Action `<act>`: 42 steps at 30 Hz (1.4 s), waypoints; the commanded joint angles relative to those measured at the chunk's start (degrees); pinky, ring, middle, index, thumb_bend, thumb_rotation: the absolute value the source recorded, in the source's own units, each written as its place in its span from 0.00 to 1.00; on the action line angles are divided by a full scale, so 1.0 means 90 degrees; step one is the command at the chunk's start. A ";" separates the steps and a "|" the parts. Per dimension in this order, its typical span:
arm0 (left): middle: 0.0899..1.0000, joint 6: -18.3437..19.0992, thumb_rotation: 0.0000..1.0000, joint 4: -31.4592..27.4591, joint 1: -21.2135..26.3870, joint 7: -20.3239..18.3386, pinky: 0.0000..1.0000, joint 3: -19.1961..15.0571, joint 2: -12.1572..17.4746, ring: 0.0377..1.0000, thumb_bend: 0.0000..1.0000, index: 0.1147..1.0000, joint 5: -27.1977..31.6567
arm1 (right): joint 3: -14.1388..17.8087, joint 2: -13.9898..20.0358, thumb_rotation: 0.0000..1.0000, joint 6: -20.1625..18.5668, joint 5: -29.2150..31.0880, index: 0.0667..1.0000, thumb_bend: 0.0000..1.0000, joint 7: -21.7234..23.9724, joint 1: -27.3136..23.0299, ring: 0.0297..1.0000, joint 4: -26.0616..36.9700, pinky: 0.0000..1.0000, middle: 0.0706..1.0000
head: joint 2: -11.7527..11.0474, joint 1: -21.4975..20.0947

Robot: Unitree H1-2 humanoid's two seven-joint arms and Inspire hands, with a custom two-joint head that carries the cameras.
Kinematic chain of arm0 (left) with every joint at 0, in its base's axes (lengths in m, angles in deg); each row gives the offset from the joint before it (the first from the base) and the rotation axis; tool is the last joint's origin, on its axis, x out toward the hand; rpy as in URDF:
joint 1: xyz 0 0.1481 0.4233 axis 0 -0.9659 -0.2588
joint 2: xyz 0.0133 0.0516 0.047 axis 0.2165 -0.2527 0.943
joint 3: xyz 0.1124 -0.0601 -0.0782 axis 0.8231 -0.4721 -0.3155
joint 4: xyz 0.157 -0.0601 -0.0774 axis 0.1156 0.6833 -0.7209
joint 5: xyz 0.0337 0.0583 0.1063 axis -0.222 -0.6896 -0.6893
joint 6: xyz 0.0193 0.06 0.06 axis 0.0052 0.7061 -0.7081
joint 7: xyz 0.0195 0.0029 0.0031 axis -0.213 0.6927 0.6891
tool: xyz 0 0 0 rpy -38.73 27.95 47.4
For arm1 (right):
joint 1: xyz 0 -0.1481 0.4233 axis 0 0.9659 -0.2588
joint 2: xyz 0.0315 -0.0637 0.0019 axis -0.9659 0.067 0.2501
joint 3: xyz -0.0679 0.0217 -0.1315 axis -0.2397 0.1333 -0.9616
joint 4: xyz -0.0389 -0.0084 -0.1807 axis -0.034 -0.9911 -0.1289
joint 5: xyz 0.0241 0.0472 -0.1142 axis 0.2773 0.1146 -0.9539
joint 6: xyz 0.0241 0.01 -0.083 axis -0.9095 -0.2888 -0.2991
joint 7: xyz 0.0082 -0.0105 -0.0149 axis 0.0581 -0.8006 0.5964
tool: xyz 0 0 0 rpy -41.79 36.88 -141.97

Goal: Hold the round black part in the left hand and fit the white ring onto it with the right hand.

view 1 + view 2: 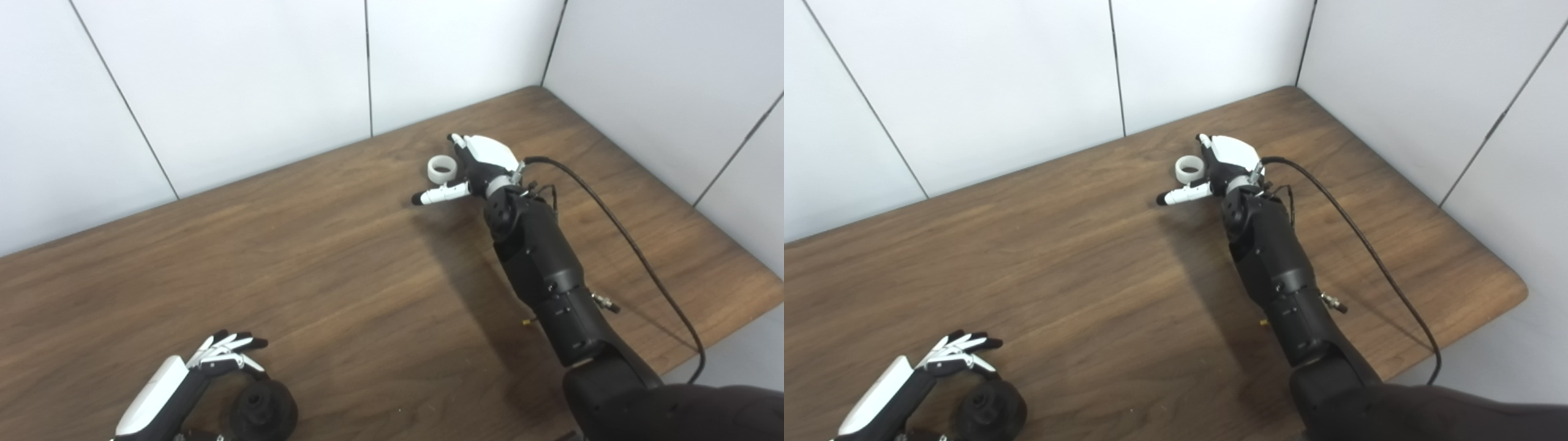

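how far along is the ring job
Early. Nothing is fitted yet. The left hand is curled over the black part at the near left of the table; whether it grips it yet, I cannot tell. The right hand is open at the white ring, not yet gripping it. Left: lift the ring, carry it across, fit it on.

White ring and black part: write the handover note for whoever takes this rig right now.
Left hand: low at the near left of the table, fingers curled over the round black part. Whether it grips it yet, or the part is clear of the wood, cannot tell.
Right hand: stretched to the far side, open, fingers and thumb either side of the white ring; the ring lies on the table, not lifted.
Done: both hands are at their things.
Left: close on the ring, bring the two together, fit the ring on.
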 commanded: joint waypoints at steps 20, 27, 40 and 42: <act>0.84 -0.0118 0.05 -0.0313 0.0081 0.0057 1.00 -0.0087 0.0115 0.92 0.52 0.41 0.0135 | 0.0245 -0.0046 0.60 -0.0080 -0.0057 0.97 1.00 0.0359 0.0263 1.00 -0.0045 0.90 1.00 | 0.0051 0.0038; 0.84 -0.0099 0.05 -0.0318 0.0082 0.0063 1.00 -0.0094 0.0112 0.92 0.52 0.41 0.0122 | 0.0072 -0.0060 0.28 -0.0043 0.0339 0.60 0.69 -0.0845 0.0326 0.92 -0.0071 0.75 0.90 | 0.0051 0.0038; 0.84 -0.0143 0.05 -0.0282 0.0068 0.0082 1.00 -0.0106 0.0103 0.92 0.52 0.41 0.0141 | -0.0432 0.0125 0.14 -0.0078 0.1140 0.44 0.51 -0.1885 0.0377 0.90 -0.0157 0.77 0.84 | -0.0031 0.0051; 0.84 -0.0166 0.05 -0.0267 0.0068 0.0082 1.00 -0.0107 0.0105 0.92 0.52 0.41 0.0162 | -0.0435 0.0125 0.14 -0.0079 0.1171 0.45 0.51 -0.1895 0.0373 0.90 -0.0141 0.76 0.84 | -0.0070 0.0046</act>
